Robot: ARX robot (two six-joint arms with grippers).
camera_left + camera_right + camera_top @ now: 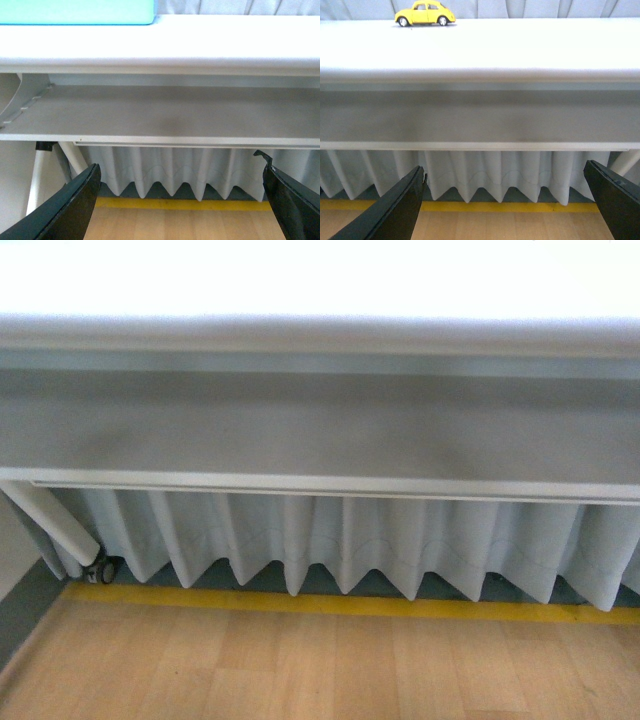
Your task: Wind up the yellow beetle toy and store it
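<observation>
Down low, both arms point roughly level at the front edge of the white counter, with nothing held.
On one side the left jaws stand wide apart, black fingers framing the grey shelf under the counter and the pleated pale curtain. The right jaws gape equally wide. A small yellow beetle toy car stands on its wheels on the counter top near the far edge, well apart from the right jaws. The front view's lower frame shows the wood floor crossed by a yellow stripe.
</observation>
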